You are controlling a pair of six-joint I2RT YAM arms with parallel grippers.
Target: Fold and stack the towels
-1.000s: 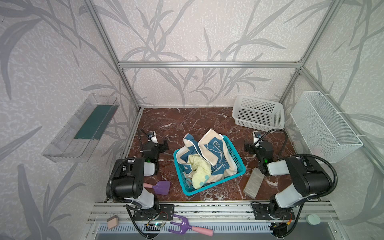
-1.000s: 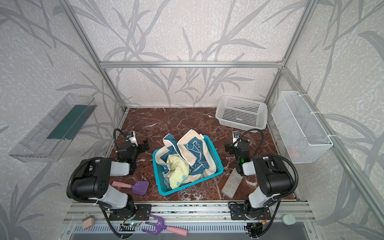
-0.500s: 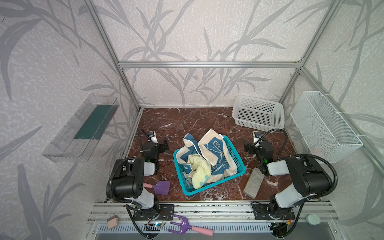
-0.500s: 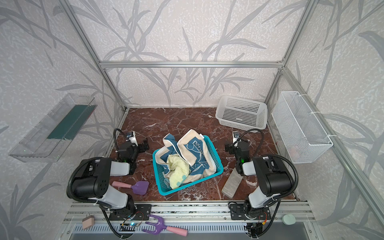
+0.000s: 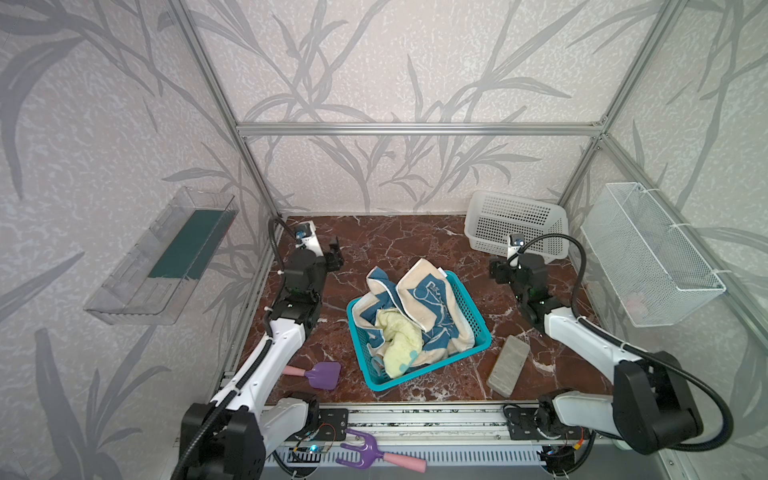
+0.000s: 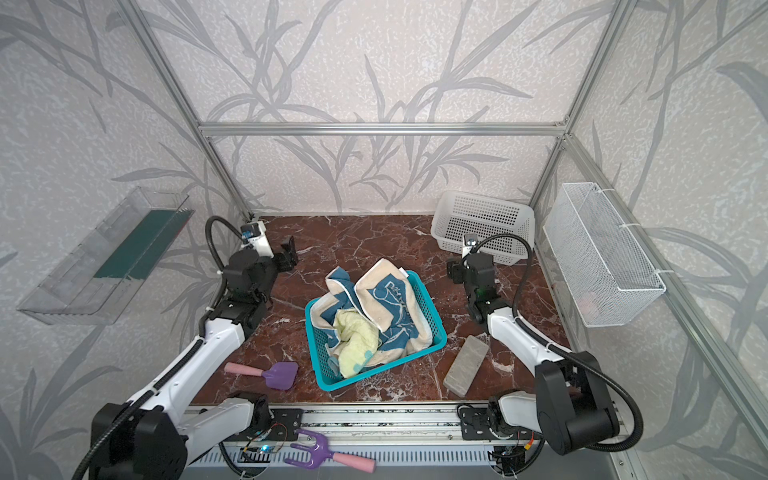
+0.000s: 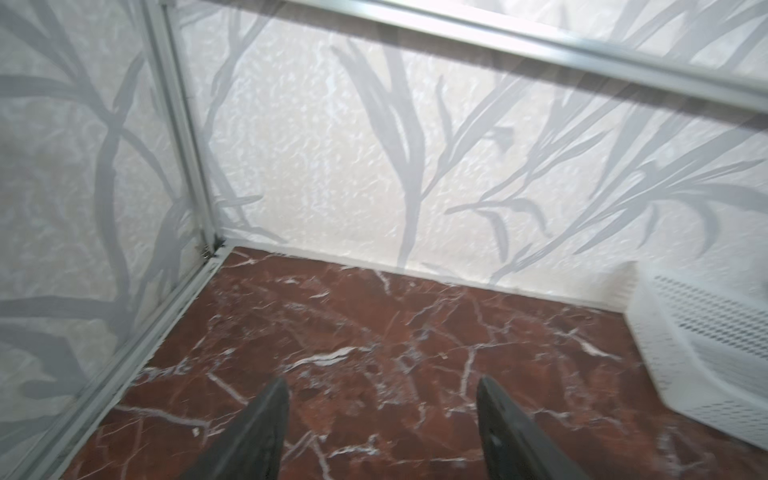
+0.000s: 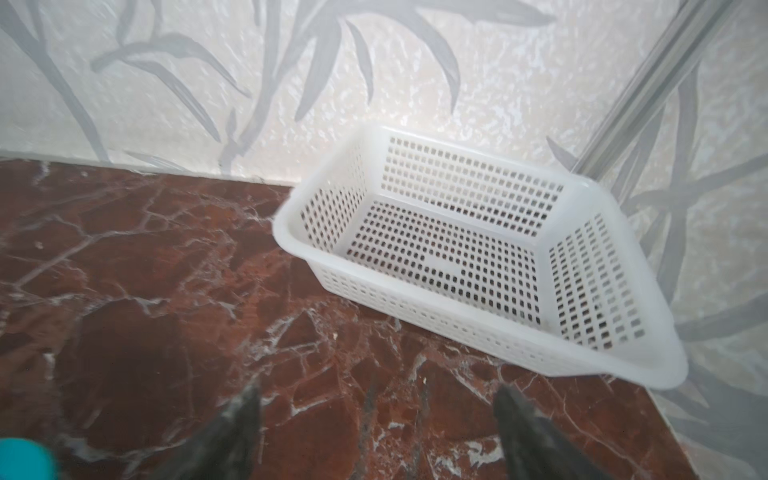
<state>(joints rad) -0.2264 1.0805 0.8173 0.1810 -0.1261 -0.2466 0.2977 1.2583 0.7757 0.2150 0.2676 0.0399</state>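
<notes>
Left claw (image 7: 382, 382), spread and holding nothing, hovers over the far left of a red-brown marble table (image 5: 395, 241) veined in white. Right claw (image 8: 378, 390), also spread and holding nothing, hangs at the far right, near a white perforated basket (image 8: 457, 257) in the corner. Between the arms, a teal basket (image 5: 415, 374) holds a crumpled blue-and-cream towel (image 5: 432, 299) with a pale yellow towel (image 5: 399, 336) on top. Pale wallpaper (image 5: 415, 62) with grey leaves, framed in aluminium bars (image 5: 415, 129), encloses the table.

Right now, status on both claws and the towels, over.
Open and empty: left claw, right claw. In teal basket, crumpled, unfolded: blue-and-cream towel, pale yellow towel. Beside basket, right arm's side: grey block.
</notes>
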